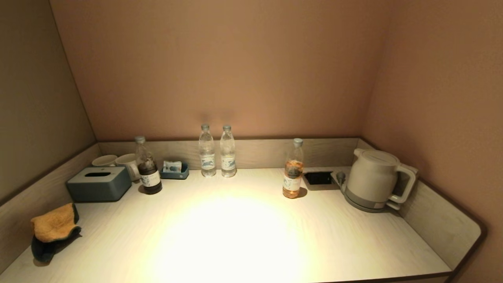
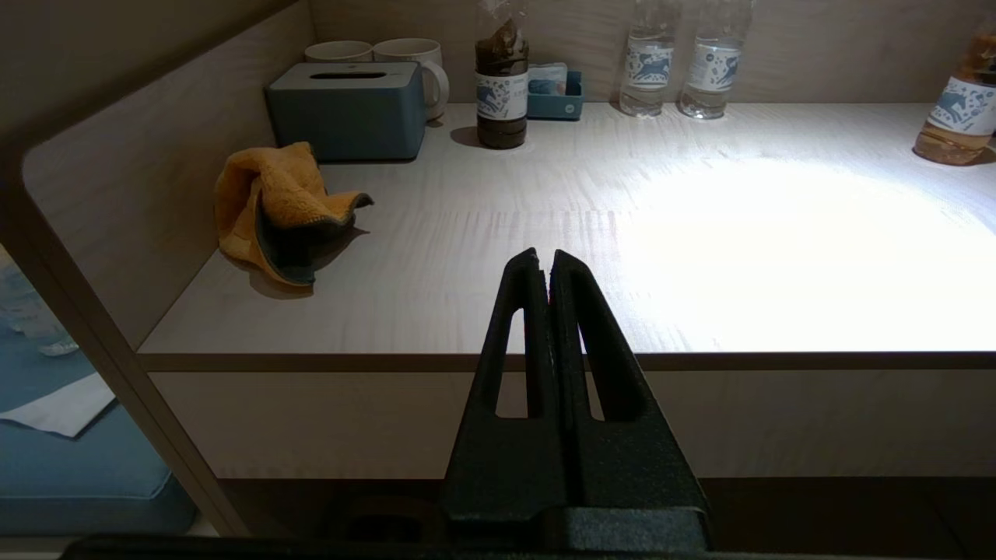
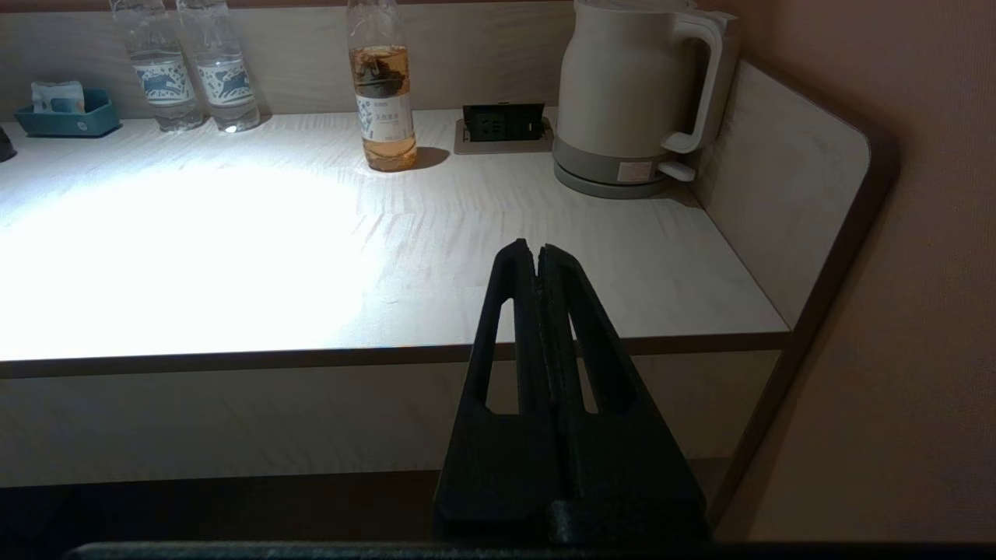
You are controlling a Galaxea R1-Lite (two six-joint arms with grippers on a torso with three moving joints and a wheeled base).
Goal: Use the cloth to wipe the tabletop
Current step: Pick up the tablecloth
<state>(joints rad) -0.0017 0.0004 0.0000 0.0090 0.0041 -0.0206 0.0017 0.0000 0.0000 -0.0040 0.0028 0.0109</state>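
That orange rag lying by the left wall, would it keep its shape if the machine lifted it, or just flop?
Most likely flop. The cloth already lies crumpled in soft folds, so it would probably sag and hang from wherever it is pinched. It looks fluffy and thin, so probably light. Pushed, it would likely bunch up rather than slide on the tabletop. The left end effector, shut, is short of the table.

The tabletop (image 1: 235,236) shows a pale wood-grain finish, smooth with a soft sheen where the light falls. The cloth (image 1: 53,228) looks fluffy and napped, orange on one face and dark on the other. The tissue box (image 1: 98,184) appears to be matt blue-grey plastic. The kettle (image 1: 373,179) has a smooth, matt cream shell. The bottles (image 1: 217,151) are clear glossy plastic with paper-like labels. Both the left gripper (image 2: 545,260) and the right gripper (image 3: 535,253) look like finely textured matt black plastic.
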